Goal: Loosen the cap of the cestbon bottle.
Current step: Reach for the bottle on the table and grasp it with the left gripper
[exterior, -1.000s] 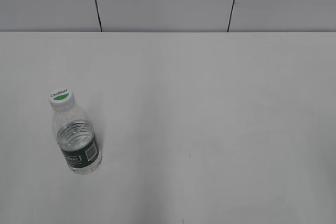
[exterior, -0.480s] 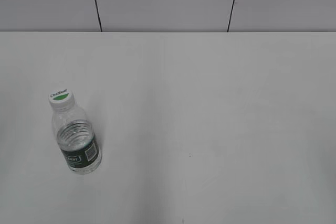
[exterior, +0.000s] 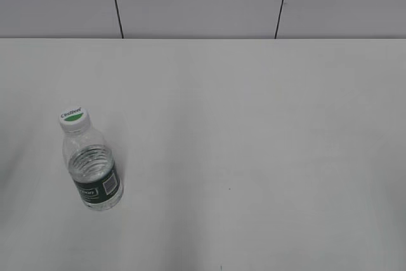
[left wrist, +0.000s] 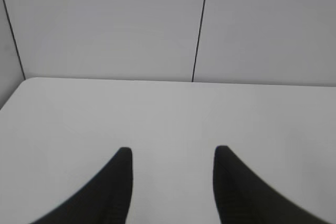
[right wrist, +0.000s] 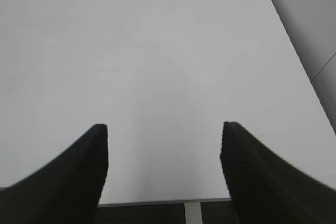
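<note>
No visible change over the last second from where I sit: the small clear ribbed plastic cestbon bottle with the dark green label band [exterior: 93,169] sits upright in the same spot, lower left of the exterior frame, and its round white screw cap with the green oval on top [exterior: 74,118] is still seated. No arm has entered the exterior view. My read is that the task has started; the left arm's approach is already underway.

Left gripper [left wrist: 173,153]: dark fingers about half open, nothing between them, pointed across bare tabletop toward the back wall. Bottle not in its wrist view.

Right gripper [right wrist: 164,132]: spread wide and empty, looking down at bare table near its front edge. Bottle not in this view either.

The bottle is on the left side, so I'd expect the left arm to hold the body and the right to reach across for the cap, but that's a guess.

Surface: plain matte white table [exterior: 266,144], flat, a couple of tiny dark specks near bottom centre. Little friction cue; a light bottle may slide or tip if nudged before it's held.

Room: pale grey panelled wall [exterior: 196,1] across the top of the frame, two thin dark vertical seams.
</note>
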